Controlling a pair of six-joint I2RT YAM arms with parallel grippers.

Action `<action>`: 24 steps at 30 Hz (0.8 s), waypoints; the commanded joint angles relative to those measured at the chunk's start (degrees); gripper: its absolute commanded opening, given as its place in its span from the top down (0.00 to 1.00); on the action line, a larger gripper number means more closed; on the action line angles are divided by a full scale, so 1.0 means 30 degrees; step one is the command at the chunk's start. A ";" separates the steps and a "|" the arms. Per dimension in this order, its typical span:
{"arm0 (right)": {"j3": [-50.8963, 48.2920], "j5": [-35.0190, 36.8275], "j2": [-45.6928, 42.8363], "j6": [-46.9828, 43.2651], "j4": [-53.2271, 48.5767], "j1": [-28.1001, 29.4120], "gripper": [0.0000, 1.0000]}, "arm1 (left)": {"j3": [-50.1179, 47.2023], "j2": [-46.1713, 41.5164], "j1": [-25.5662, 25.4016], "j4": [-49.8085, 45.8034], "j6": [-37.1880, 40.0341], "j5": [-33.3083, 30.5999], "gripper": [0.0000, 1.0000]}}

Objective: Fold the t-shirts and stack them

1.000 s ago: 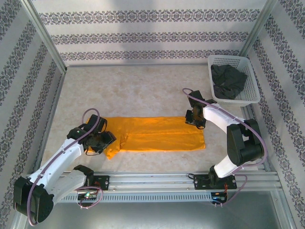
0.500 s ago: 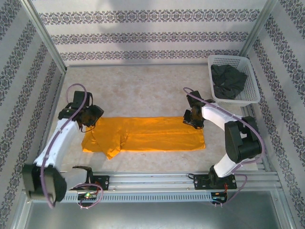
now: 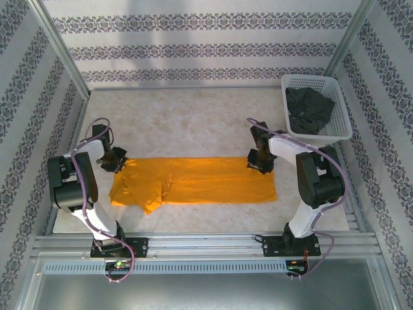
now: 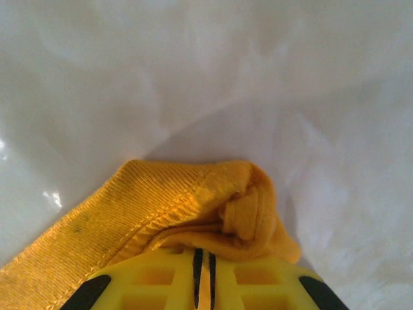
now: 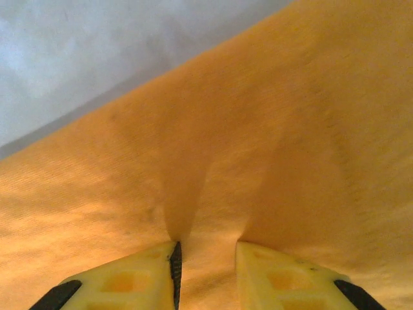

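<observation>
I see the orange t-shirt (image 3: 193, 181) spread across the middle of the surface (image 3: 193, 119). My left gripper (image 4: 204, 259) is clenched on its far left corner, my right gripper (image 5: 206, 253) is part open over its far right corner. The grey t-shirt (image 3: 310, 108) sits in the basket (image 3: 308, 80), far right corner.

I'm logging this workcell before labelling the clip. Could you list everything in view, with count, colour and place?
orange-yellow t-shirt: 1, orange-yellow, laid out as a long strip across the table's middle
dark grey t-shirt: 1, charcoal, crumpled in the basket
lattice basket: 1, white, table's far right corner
table: 1, pale marbled beige, under everything
patterned walls: 3, white with grey bands, around the table
left arm, right arm: 2, white and black, bolted at the near edge
left end effector: 1, yellow, pinching the orange-yellow t-shirt's far left corner
right end effector: 1, yellow, part open over its far right corner
</observation>
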 commanded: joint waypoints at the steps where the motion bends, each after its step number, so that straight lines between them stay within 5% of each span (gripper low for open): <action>1: 0.1249 -0.0088 0.1252 -0.0569 -0.1618 -0.0184 0.70 | 0.0411 0.1223 0.0980 -0.0691 0.1649 -0.0803 0.86; 11: 0.7590 0.0198 0.5824 -0.2385 -0.4592 -0.0712 0.70 | 0.3358 0.3647 0.1167 -0.0125 0.2168 0.1268 0.84; 16: 1.2749 -0.1114 0.8599 -0.3408 -0.5940 -0.1572 0.70 | 0.5955 0.4283 0.1198 -0.1097 0.3078 0.0617 0.76; 19: 1.4594 -0.1430 0.8241 -0.4567 -0.6032 -0.1312 0.66 | 0.6569 0.2516 0.0514 -0.1580 0.4116 -0.0825 0.66; 24: 1.2577 -0.1782 0.4504 -0.5191 -0.4060 -0.0405 0.62 | 0.4840 -0.2066 -0.2700 -0.1878 0.6091 -0.2234 0.69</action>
